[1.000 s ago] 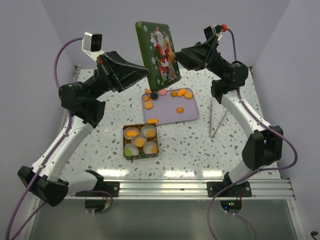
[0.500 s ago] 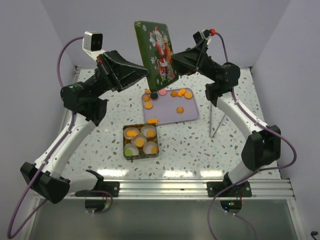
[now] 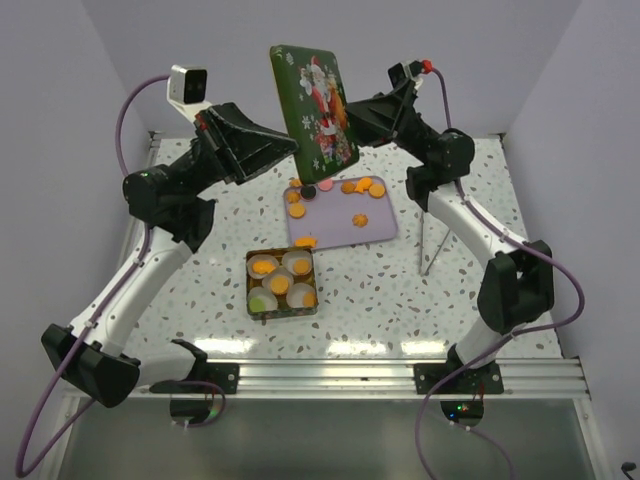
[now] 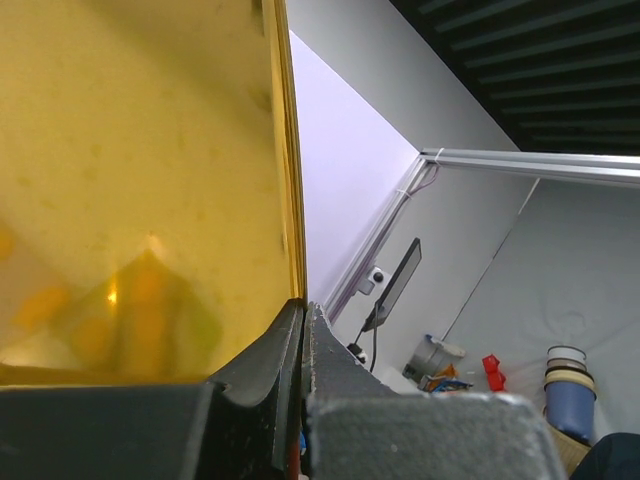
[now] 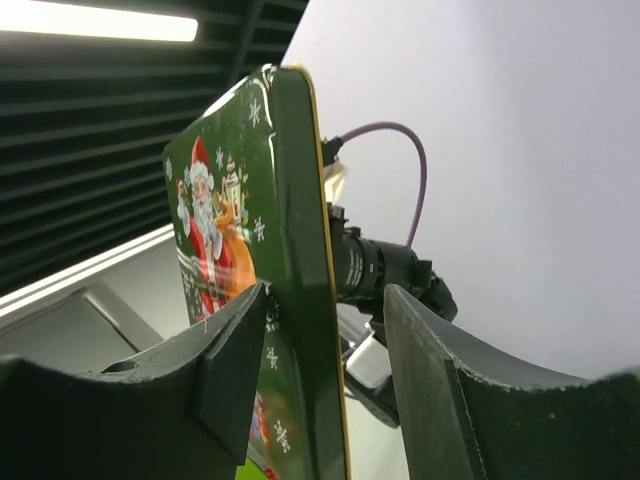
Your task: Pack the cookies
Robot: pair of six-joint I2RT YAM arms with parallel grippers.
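Step in hand, as I read it: handling the lid (image 3: 315, 110), a two-arm regrasp or handover. It is not yet being fitted.

- Left jaws: fully shut, pinching the lid's left edge. The lid is held upright and slightly tilted, in the air above the far edge of the tray (image 3: 383, 230).
- Right jaws: about half open, straddling the lid's right edge. One finger is close against the printed face and a gap shows on the other side, so they have no hold yet.
- Cookies: some sit in paper cups (image 3: 297, 262) inside the tin (image 3: 251, 292), left of centre towards the near edge of the desk (image 3: 400, 300). Loose cookies (image 3: 358, 187) lie on the tray, mid-desk towards the far edge, so packing looks unfinished.

Materials:
- Lid: thin pressed metal, a rounded rectangle. The outside is green with a Santa print and the inside is glossy gold.
- Tin: square and shallow.
- Tray: flat, lilac and smooth.
- Cookies: small flat discs, mostly orange, with one dark and one pink.
- Desk: speckled.

Next move, as I judge it: the right jaws must close squarely on the rim before the left jaws let go. The sheet is thin and slick, so it could pivot or slip.
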